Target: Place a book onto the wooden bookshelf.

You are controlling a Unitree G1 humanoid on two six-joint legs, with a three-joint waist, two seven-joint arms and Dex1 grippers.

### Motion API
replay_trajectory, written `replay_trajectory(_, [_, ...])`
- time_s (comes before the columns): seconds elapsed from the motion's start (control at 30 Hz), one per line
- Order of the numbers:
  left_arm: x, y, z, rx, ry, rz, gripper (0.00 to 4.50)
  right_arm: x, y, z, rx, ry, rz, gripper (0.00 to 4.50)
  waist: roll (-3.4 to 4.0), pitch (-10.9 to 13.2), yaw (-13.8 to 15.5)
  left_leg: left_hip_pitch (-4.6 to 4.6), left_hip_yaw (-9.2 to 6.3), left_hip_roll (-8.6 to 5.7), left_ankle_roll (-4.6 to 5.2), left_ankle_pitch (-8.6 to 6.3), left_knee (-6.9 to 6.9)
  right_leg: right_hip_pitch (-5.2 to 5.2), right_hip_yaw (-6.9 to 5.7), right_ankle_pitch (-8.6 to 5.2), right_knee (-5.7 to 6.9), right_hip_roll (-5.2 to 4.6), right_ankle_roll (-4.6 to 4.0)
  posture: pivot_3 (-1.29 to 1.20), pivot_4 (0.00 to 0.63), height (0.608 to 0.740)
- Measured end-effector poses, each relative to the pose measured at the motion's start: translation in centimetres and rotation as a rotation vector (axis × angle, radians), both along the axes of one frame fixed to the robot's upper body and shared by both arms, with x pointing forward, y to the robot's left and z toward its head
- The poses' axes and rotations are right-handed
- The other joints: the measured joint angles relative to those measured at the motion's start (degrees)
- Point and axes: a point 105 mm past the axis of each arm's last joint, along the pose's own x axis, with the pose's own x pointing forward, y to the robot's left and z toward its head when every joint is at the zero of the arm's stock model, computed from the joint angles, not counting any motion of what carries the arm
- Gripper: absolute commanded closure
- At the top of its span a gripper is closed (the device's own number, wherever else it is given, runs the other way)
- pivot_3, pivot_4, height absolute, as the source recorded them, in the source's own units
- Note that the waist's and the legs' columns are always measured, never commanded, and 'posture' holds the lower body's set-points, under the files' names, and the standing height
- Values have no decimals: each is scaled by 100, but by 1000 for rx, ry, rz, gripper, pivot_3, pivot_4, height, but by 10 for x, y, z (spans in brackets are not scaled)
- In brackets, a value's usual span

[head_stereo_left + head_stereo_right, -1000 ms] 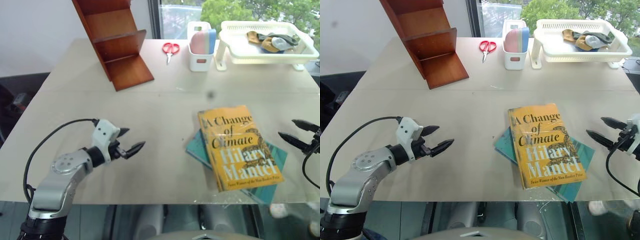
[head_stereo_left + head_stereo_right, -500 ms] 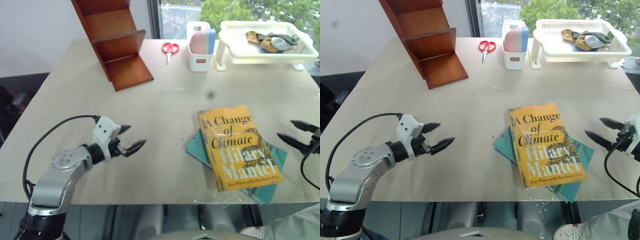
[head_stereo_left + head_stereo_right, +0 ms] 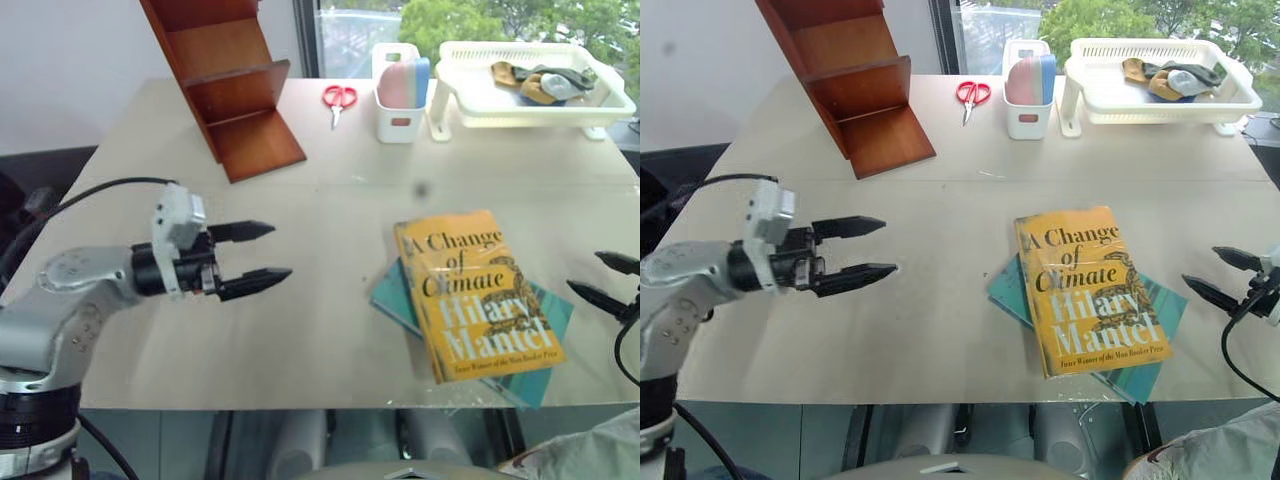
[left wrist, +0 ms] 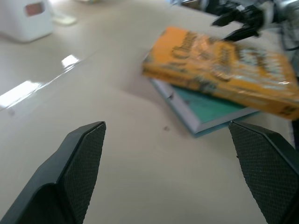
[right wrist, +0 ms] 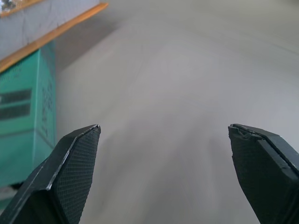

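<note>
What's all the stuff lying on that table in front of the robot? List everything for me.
table: one, pale beige, bearing everything below
wooden bookshelf: one, reddish-brown, far left of the table
scissors: one pair, red handles, far side, right of the shelf
small bin: one, white, holding pink and blue items, beside the scissors
tray: one, white slotted basket, far right corner, with small dark and tan items inside
book: one, yellow-orange, near right, lying flat on the teal one
teal book: one, partly covered underneath
left gripper: one, black fingers, open, above the near left of the table
right gripper: one, black fingers, open, just right of the books
</note>
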Motion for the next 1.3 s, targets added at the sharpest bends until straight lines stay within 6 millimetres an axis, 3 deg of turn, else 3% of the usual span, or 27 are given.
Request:
replay_trajectory(0.3, [-19,29,29,70,58,-108,59,-19,-13,-1,-148,73,61,0,4,4,-88,5,8,4,0,0,-8,-2,2,-2,-2,1,-1,0,150,740])
replay_trajectory(0.53, [-24,33,34,105,47,-158,59,-27,-1,-16,-176,164,189,0,4,5,-133,6,10,7,0,0,-9,-3,7,-2,-1,3,0,0,150,740])
replay_trajectory(0.77, [-24,33,33,118,34,-156,59,-16,45,-24,-106,162,364,0,1,6,-134,7,7,13,0,0,-8,-2,6,-1,1,7,1,0,150,740])
replay_trajectory(1.0, [-27,32,31,126,29,-141,59,2,114,-26,6,117,564,0,-2,8,-136,8,8,24,-2,0,-7,-4,6,0,3,15,0,0,150,740])
replay_trajectory(1.13, [-28,34,27,124,39,-129,59,13,142,-22,45,89,636,0,-1,9,-124,5,8,22,-2,0,-7,-5,6,0,3,13,0,0,150,740])
replay_trajectory(1.3, [-27,32,26,117,33,-119,59,21,152,-13,35,61,665,0,-2,9,-85,1,2,18,-2,0,-7,-6,1,-1,1,10,0,0,150,740])
